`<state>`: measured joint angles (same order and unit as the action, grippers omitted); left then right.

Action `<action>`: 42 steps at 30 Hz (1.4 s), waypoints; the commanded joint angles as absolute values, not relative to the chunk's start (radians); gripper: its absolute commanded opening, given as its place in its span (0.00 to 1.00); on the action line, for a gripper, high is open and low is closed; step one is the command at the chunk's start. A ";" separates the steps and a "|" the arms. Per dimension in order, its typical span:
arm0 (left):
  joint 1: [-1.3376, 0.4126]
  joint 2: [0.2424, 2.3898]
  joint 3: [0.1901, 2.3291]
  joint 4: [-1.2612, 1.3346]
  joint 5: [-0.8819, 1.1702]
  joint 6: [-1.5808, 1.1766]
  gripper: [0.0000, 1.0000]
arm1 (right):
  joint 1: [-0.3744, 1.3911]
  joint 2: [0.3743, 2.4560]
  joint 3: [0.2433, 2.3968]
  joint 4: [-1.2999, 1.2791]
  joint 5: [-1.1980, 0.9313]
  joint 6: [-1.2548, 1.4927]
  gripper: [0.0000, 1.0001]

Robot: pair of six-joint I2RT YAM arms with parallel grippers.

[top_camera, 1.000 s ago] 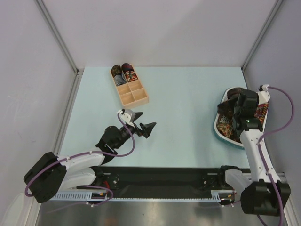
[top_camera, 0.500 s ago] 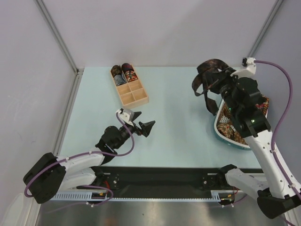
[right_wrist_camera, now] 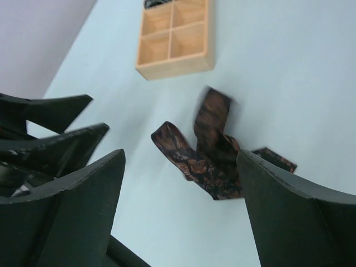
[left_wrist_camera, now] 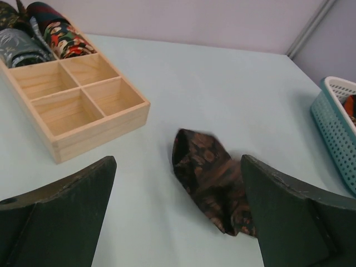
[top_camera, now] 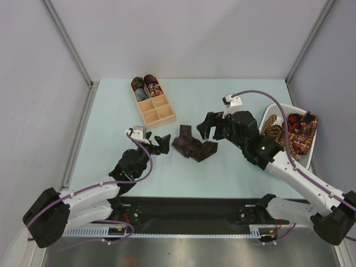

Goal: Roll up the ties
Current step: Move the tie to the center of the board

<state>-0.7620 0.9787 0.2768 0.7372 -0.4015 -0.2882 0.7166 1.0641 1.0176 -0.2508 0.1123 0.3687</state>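
A dark maroon tie (top_camera: 193,147) lies crumpled and folded in the middle of the table, free of both grippers. My right gripper (top_camera: 211,132) hovers open just right of and above it; in the right wrist view the tie (right_wrist_camera: 208,156) lies beyond the spread jaws of the right gripper (right_wrist_camera: 183,222). My left gripper (top_camera: 161,143) stands open just left of the tie, and its camera shows the tie (left_wrist_camera: 214,178) ahead of the left gripper (left_wrist_camera: 178,222), toward its right finger. Four rolled ties (top_camera: 146,86) fill the far compartments of the wooden box. More ties (top_camera: 292,132) lie in the basket.
The wooden compartment box (top_camera: 157,114) stands at the back left, its near compartments (left_wrist_camera: 83,105) bare. The white and teal basket (top_camera: 278,107) sits at the right edge of the table. Grey walls and metal posts enclose the table.
The right arm lifted the maroon tie out of the basket, swung left to the table's middle and opened, leaving the tie on the table. The left gripper shifted slightly left.
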 commanded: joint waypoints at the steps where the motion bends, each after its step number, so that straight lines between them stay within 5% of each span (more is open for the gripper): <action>1: -0.765 0.974 0.310 0.695 -0.469 -0.330 1.00 | 0.709 1.005 0.983 -0.187 0.146 0.362 0.88; 12: -0.765 1.000 0.342 0.643 -0.475 -0.336 1.00 | 0.598 1.230 0.908 -0.230 0.028 0.388 0.76; 21: -0.764 0.996 0.354 0.612 -0.495 -0.345 1.00 | 0.643 1.552 1.034 -0.201 -0.032 0.322 0.84; 28: -0.765 0.956 0.377 0.523 -0.468 -0.336 1.00 | 0.666 1.672 1.013 -0.175 -0.020 0.321 0.77; 36: -0.765 0.948 0.373 0.529 -0.436 -0.321 1.00 | 0.692 1.689 0.962 -0.150 -0.063 0.327 0.54; 38: -0.765 0.960 0.380 0.528 -0.425 -0.313 1.00 | 0.692 1.727 0.977 -0.156 -0.081 0.327 0.41; 39: -0.765 0.963 0.383 0.525 -0.408 -0.308 1.00 | 0.690 1.736 0.983 -0.173 -0.090 0.327 0.22; 41: -0.767 0.968 0.391 0.517 -0.400 -0.298 1.00 | 0.678 1.735 0.994 -0.190 -0.080 0.324 0.00; 42: -0.765 0.966 0.393 0.514 -0.396 -0.287 1.00 | 0.673 1.702 0.989 -0.198 -0.071 0.322 0.00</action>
<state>-0.7620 0.9661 0.3424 0.5087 -0.4316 -0.3199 0.6834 1.7210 0.9634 -0.1825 -0.0662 0.3340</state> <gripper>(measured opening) 0.996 0.034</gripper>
